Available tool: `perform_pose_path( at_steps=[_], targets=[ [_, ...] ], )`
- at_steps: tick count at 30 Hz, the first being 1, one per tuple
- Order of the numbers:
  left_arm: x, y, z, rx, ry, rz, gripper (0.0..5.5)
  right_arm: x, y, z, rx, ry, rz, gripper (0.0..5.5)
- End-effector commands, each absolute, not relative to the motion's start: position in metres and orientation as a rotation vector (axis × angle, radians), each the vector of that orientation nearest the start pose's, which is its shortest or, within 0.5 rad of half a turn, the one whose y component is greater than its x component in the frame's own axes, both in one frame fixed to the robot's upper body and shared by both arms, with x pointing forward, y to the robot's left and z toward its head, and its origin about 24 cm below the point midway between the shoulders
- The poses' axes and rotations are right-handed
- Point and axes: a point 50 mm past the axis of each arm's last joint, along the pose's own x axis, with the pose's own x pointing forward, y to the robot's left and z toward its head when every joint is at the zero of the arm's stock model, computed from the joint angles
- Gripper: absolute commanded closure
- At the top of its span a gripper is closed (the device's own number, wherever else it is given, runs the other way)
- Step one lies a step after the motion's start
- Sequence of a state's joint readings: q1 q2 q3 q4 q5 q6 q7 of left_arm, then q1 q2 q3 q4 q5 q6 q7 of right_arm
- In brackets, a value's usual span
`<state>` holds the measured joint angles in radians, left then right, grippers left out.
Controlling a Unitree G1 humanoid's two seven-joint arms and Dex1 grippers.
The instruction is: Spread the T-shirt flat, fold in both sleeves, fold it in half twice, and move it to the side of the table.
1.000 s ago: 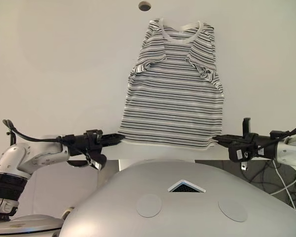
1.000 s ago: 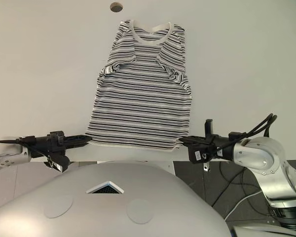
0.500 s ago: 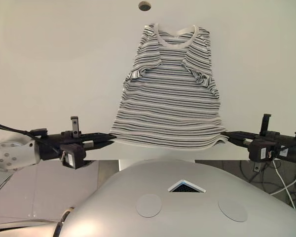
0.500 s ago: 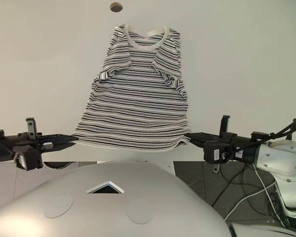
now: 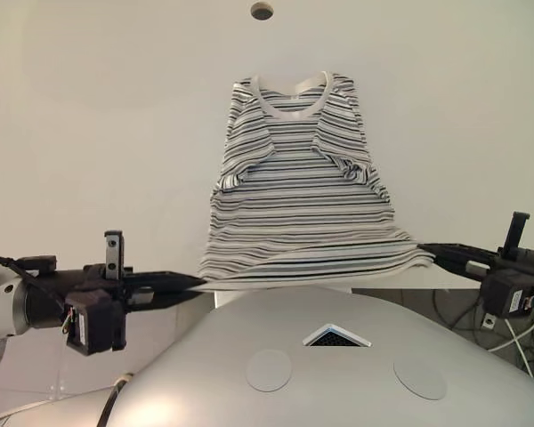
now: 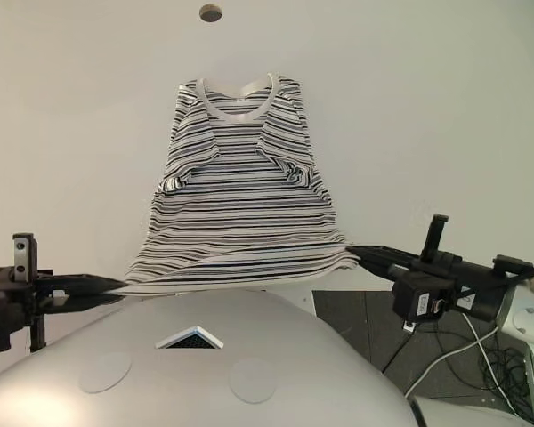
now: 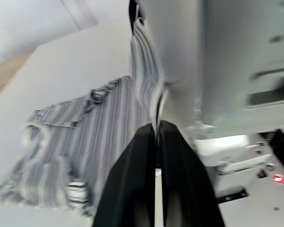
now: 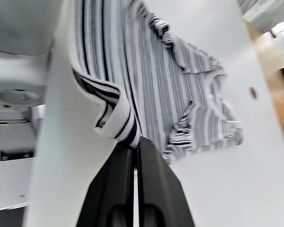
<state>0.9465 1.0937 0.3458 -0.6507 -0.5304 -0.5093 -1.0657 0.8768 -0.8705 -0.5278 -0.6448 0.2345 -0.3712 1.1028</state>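
Observation:
The striped T-shirt (image 5: pixel 294 178) lies on the white table (image 5: pixel 89 133), collar at the far end, both sleeves folded in over the chest. Its bottom hem is raised off the table at the near edge. My left gripper (image 5: pixel 196 282) is shut on the hem's left corner, and my right gripper (image 5: pixel 424 252) is shut on the right corner. The left wrist view has the black fingers (image 7: pixel 142 179) pinching the hem (image 7: pixel 154 101). In the right wrist view the fingers (image 8: pixel 120 179) clamp the rolled hem (image 8: pixel 116 125).
A small dark round spot (image 5: pixel 262 11) marks the table's far side. The table's near edge (image 5: pixel 276 286) runs just under the hem. Cables (image 6: pixel 445 356) lie on the floor at the right. Bare table stretches to both sides of the shirt.
Both grippers have risen with the hem corners. The whole shirt has slid toward the near edge, and its hem has lifted.

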Motion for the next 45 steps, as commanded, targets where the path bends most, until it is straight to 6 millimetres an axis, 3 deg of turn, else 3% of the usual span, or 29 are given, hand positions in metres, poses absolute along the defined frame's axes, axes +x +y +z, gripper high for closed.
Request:
perform_pose_path(
  at_steps=[1, 5, 8, 18, 24, 28, 34, 36, 39, 42, 45],
  targets=[
    [0.125, 0.213, 0.132, 0.827, -0.139, -1.193, 5.50, 0.122, -0.233, 0.143, -0.938, 0.083, 1.073, 5.48],
    [0.170, 0.210, 0.119, 1.066, -0.275, -0.967, 5.50, 0.163, -0.229, 0.135, -0.979, 0.059, 0.958, 5.48],
    [0.197, 0.209, 0.107, 1.148, -0.327, -0.863, 5.50, 0.198, -0.228, 0.129, -0.988, 0.061, 0.859, 5.48],
    [0.252, 0.212, 0.073, 1.212, -0.309, -0.767, 5.50, 0.287, -0.210, 0.105, -0.968, 0.072, 0.756, 5.48],
    [0.277, 0.218, 0.061, 1.263, -0.265, -0.731, 5.50, 0.314, -0.203, 0.084, -0.931, 0.120, 0.770, 5.48],
    [0.297, 0.215, 0.046, 1.278, -0.212, -0.686, 4.70, 0.330, -0.202, 0.066, -0.881, 0.175, 0.744, 5.50],
    [0.295, 0.193, 0.004, 1.321, -0.168, -0.759, 3.53, 0.336, -0.200, 0.038, -0.807, 0.229, 0.656, 4.22],
    [0.296, 0.192, 0.000, 1.313, -0.168, -0.738, 3.18, 0.336, -0.199, 0.032, -0.767, 0.231, 0.632, 4.19],
    [0.300, 0.193, 0.002, 1.273, -0.188, -0.643, 2.73, 0.340, -0.203, 0.026, -0.652, 0.246, 0.527, 4.19],
    [0.309, 0.196, 0.019, 1.193, -0.280, -0.434, 2.19, 0.345, -0.210, 0.030, -0.524, 0.217, 0.372, 4.19],
    [0.310, 0.197, 0.053, 1.017, -0.491, -0.193, 2.19, 0.354, -0.208, 0.061, -0.396, 0.010, 0.292, 4.19]
  ],
)
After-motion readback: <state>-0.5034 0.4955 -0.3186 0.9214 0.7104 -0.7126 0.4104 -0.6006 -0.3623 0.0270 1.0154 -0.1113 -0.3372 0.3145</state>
